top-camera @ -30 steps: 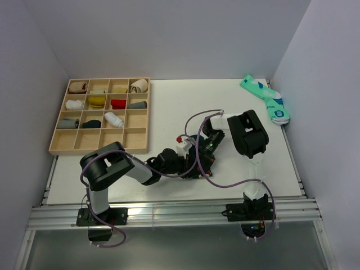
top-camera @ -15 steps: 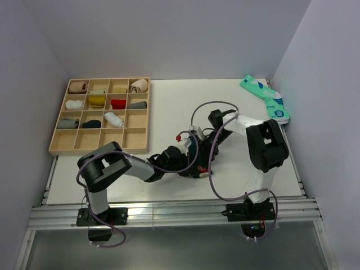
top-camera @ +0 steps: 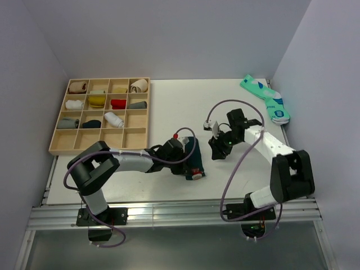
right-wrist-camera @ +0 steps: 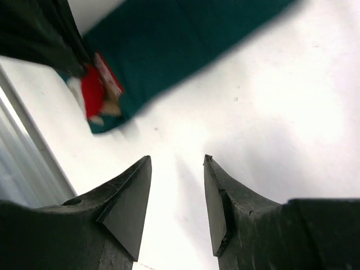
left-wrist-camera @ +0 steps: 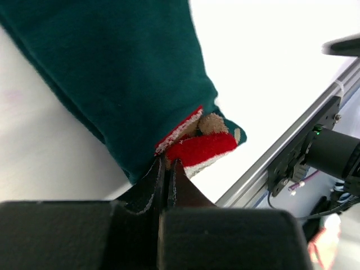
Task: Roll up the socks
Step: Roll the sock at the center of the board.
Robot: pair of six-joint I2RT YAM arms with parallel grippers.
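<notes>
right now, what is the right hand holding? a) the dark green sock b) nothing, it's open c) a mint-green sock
b: the right hand stands open with nothing in it, while the left hand is shut on the dark green sock.

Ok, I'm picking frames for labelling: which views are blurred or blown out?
Right wrist: the dark green sock is smeared, the table washed out. Left wrist: sock crisp, table blown white. Top external: sharp, glare along the table's near edge.
</notes>
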